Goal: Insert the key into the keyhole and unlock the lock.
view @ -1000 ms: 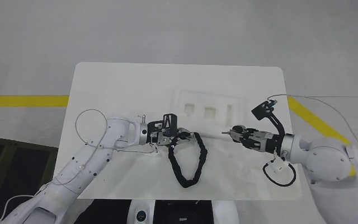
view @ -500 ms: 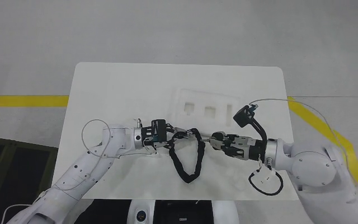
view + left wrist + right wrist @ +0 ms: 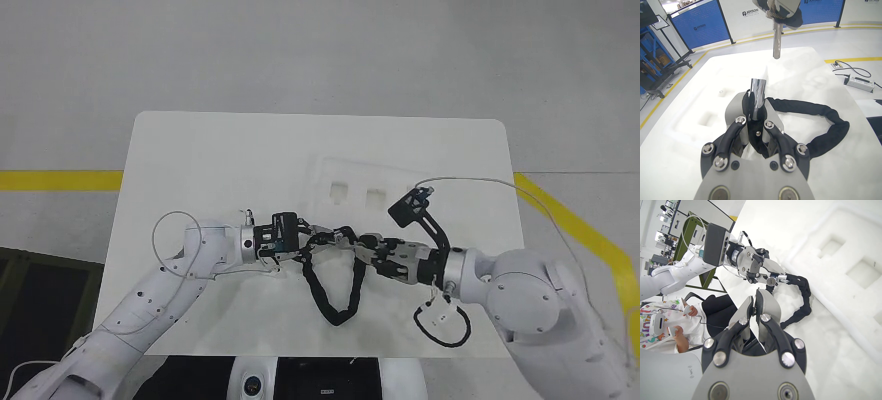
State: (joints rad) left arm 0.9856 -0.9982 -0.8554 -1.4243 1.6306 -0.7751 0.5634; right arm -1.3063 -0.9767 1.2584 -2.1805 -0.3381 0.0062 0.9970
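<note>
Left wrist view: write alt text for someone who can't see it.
The left gripper clamps a chrome lock cylinder, its black chain looping across the table. Beyond it, the right gripper holds a key pointed at the cylinder, not touching.

Lighting is bright, even and diffuse, coming from overhead. In the top view the white counter (image 3: 200,160) is near washed out. The foam tray (image 3: 357,172) on it reads faint, its recesses marked by pale grey shading alone. In the left wrist view the black chain (image 3: 821,111) casts a weak, soft-edged shadow. The chrome lock (image 3: 758,91) carries bright specular streaks, and the key (image 3: 776,43) blade has a dull, even sheen. Both wrist views bow at the borders: the counter edge and yellow floor line (image 3: 853,59) curve. In the right wrist view the tray is blown near white.
</note>
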